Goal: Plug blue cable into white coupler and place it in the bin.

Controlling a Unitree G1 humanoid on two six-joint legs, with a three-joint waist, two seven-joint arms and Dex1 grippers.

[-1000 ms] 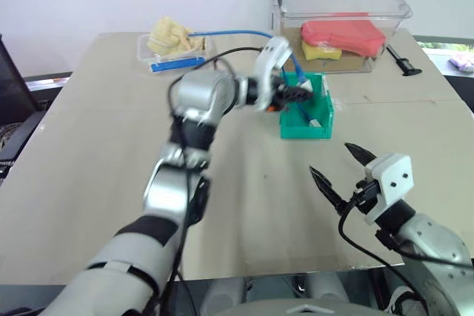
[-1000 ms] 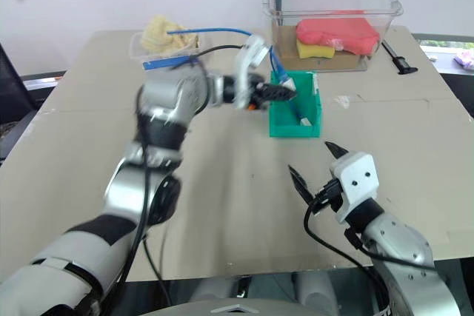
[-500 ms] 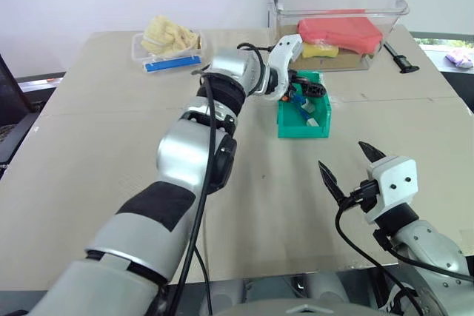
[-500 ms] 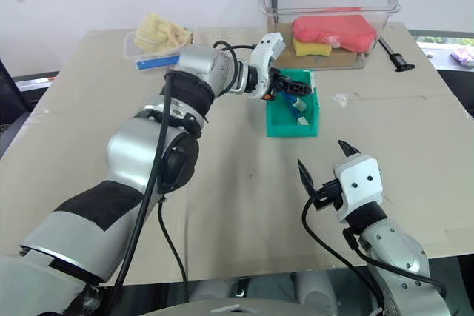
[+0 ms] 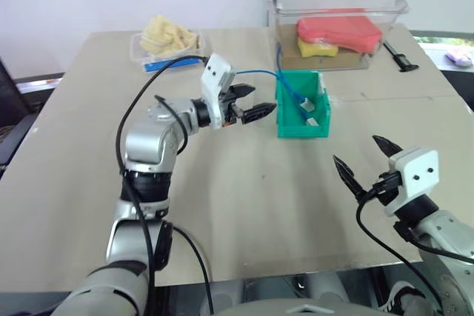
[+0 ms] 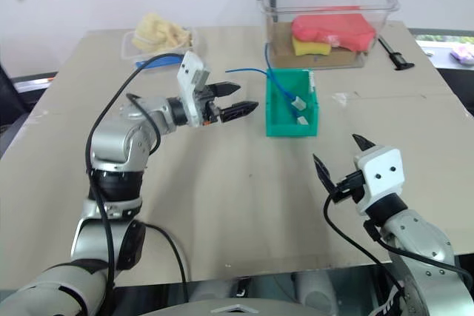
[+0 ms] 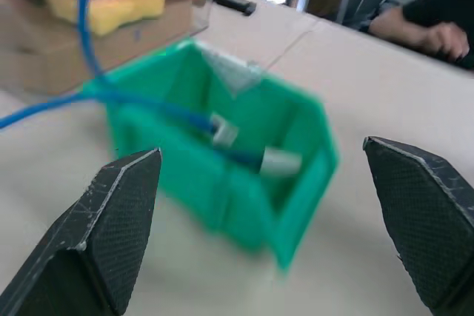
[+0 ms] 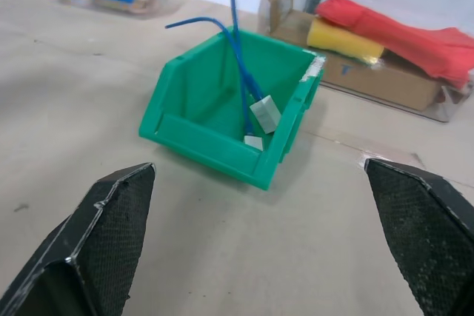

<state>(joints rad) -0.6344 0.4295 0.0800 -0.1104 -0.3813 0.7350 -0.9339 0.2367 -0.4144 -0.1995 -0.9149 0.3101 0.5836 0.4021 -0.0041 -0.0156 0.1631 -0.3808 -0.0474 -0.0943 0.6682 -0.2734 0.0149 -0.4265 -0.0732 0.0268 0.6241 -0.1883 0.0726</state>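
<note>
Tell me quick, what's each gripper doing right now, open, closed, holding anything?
Left gripper: open, holding nothing, beside the bin.
Right gripper: open, holding nothing, above the table.

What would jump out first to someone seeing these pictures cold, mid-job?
The green bin at the table's middle, with the blue cable looping up over its rim and the white coupler lying inside. Just to its left, the left gripper hangs empty with its fingers apart, pointing at the bin. The right gripper waits open near the table's front edge, and behind the bin a clear tub holds red and yellow things.
</note>
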